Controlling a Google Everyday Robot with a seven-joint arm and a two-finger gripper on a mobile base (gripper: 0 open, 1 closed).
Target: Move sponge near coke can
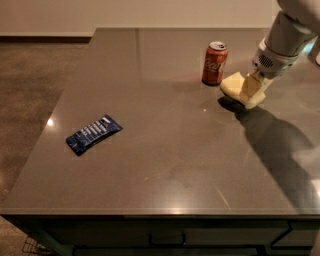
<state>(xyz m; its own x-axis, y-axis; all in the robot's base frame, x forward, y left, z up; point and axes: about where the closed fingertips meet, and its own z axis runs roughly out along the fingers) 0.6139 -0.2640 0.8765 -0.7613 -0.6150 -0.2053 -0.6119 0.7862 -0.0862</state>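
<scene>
— While we start with the gripper [250, 93], what do we find it doing?

— We find it at the far right of the table, at the end of the grey arm [285, 37] that comes down from the upper right corner of the view. Its cream fingers [251, 85] are clamped on the sponge [231, 85]. One finger lies across the sponge's near face; the other is hidden behind the foam.

— Does the sponge rest on the surface?

— We cannot tell. It is tilted, with a dark shadow right beneath it, and its lower edge may or may not touch.

— And what do we make of the surface and the room?

— We see a dark grey, glossy table [165, 170] that throws back small spots of light. A brown speckled floor [30, 85] lies to the left of it and a pale wall [150, 12] runs along the back. The arm's shadow [280, 145] stretches towards the near right edge. A dark blue snack wrapper [94, 134] lies flat on the left side, well apart from everything else.

— Where do the sponge and the can sit relative to the gripper?

— We see the pale yellow sponge in the grip, sticking out to the left of the fingers. The red coke can [214, 63] stands upright just beside that free end, a little farther back, with a narrow gap between them.
</scene>
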